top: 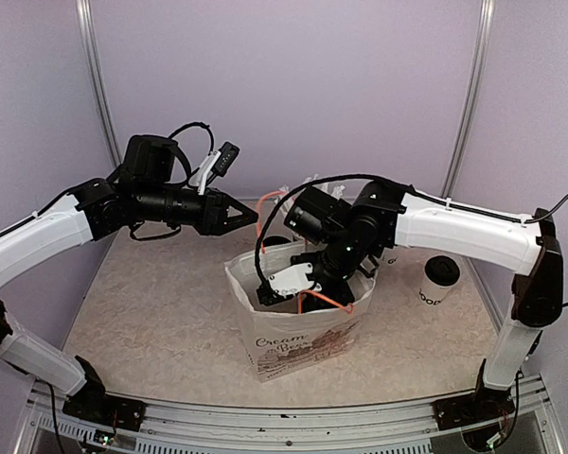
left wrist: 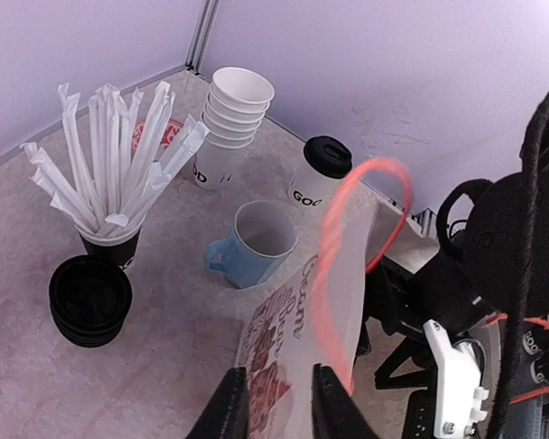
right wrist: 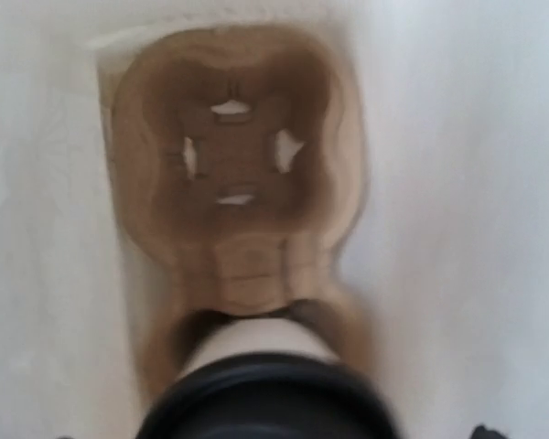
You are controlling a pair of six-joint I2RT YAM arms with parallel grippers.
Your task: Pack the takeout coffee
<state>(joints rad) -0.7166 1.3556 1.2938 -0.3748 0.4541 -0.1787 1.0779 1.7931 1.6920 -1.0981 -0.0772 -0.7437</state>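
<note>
Matt paper bag (top: 298, 340), moulded pulp carrier (right wrist: 233, 183) (rough-looking), smooth plastic lid (left wrist: 328, 155), paper cup (left wrist: 313, 190)

Lab booth: plain walls (top: 284, 95), aluminium frame (top: 469, 95).

Beige speckled counter (top: 161, 312). On it: printed paper bag (top: 298, 331) at centre; lidded coffee cup (top: 440, 280) to right; blue mug (left wrist: 256, 245), stacked white cups (left wrist: 233, 119), cup of straws (left wrist: 110, 245), stacked black lids (left wrist: 90, 299) behind bag.

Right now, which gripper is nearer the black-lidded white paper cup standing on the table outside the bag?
Right. The right gripper is down inside the printed paper bag, left of the black-lidded cup; the left gripper is in the air near the bag's rear-left rim, farther away.
</note>
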